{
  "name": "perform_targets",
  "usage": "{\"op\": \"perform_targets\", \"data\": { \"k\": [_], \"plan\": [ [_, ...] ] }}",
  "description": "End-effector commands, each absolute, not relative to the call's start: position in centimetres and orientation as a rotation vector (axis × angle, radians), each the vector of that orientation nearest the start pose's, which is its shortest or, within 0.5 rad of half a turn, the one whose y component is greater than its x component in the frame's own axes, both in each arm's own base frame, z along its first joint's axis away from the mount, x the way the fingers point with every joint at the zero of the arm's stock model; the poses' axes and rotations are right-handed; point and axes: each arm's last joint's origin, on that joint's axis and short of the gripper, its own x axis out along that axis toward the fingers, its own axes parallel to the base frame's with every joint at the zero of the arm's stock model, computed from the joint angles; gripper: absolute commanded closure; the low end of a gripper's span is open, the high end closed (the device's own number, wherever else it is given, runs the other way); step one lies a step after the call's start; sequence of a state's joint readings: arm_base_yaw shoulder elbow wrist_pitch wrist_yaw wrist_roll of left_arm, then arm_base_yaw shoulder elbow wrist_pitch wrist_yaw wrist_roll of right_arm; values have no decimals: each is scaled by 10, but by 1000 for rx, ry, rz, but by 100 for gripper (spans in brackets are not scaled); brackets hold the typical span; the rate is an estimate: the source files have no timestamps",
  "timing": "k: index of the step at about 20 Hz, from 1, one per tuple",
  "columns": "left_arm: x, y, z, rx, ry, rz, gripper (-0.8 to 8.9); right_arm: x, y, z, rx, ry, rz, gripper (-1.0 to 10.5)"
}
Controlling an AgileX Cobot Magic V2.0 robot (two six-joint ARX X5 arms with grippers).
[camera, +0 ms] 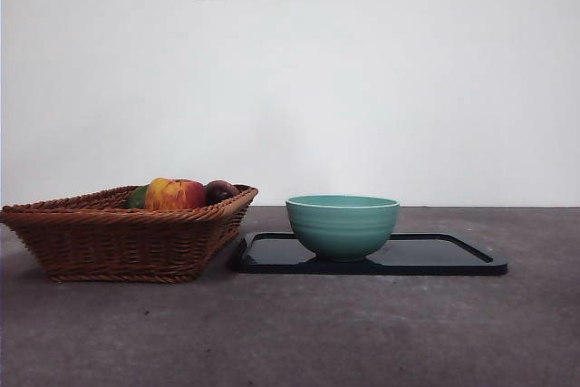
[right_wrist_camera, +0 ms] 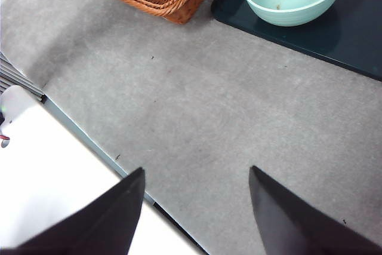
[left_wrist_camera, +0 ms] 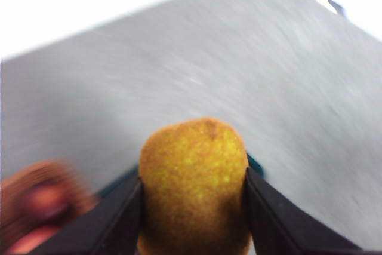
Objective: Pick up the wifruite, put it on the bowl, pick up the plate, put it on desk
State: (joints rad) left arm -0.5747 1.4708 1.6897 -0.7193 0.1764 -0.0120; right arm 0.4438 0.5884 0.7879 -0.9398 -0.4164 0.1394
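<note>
So we've got the wifruite [left_wrist_camera: 194, 183] clamped in the left gripper [left_wrist_camera: 194, 207] at the front view's top edge, bowl [camera: 343, 224] below and right; right gripper [right_wrist_camera: 197, 207] waits open.

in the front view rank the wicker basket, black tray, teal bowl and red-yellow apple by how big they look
1. black tray and wicker basket: similar width, too close to rank; the basket is taller.
2. teal bowl.
3. red-yellow apple, partly hidden by the basket rim.
</note>
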Motion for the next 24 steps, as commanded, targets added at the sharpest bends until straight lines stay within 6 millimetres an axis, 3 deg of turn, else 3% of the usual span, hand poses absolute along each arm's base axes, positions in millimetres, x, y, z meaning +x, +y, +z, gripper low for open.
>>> {"op": "perform_targets", "data": {
  "k": [1,5,9,17,24],
  "plan": [
    [239,-147,449,39,490,-588,663,84,54,295,118,817,771,670],
    [224,-112,447,6,541,-459,663,85,54,296,116,801,774,670],
    [225,-97,406,-51,609,-363,663,85,54,296,114,794,776,670],
    [255,-107,307,-12,781,-281,663,85,54,296,112,793,777,670],
    [292,-122,250,31,901,-266,663,85,54,296,112,793,777,670]
  ]
}}
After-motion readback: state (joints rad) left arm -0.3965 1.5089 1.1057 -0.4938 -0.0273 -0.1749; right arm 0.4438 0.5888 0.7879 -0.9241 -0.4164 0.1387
